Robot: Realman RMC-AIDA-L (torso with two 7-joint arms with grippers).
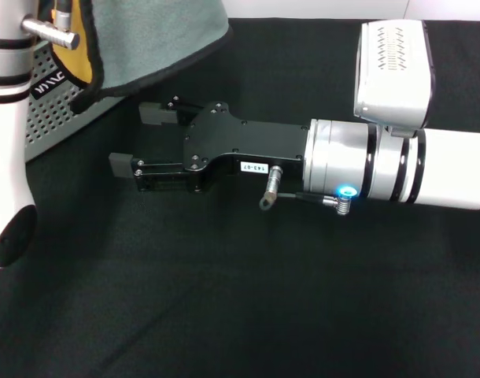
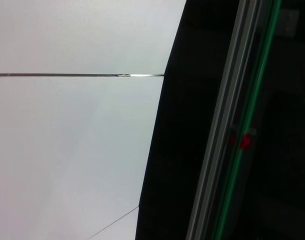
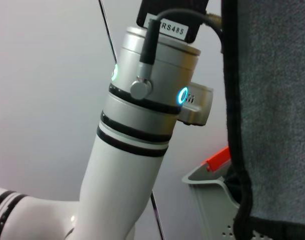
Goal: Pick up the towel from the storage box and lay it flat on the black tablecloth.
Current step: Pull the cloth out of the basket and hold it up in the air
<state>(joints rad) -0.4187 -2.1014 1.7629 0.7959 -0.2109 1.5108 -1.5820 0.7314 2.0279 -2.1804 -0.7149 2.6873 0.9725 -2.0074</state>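
Towel [image 1: 157, 35], soft and limp, hangs from the raised left arm above the storage box [image 1: 55, 114] at the black tablecloth [image 1: 248, 299]'s far-left edge; right end effector [image 1: 134, 142], fingers spread and empty, reaches toward its black-trimmed hem, likely the best hold.

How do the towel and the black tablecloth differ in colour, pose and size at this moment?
Colour: the towel shows grey with a yellow-orange patch and black trim; the black tablecloth is plain black.
Pose: the towel hangs in the air by the left arm, over the storage box; the tablecloth lies flat under the right tool, whose fingers are spread.
Size: the tablecloth fills most of the head view; the towel only a corner.
Both are cloth.
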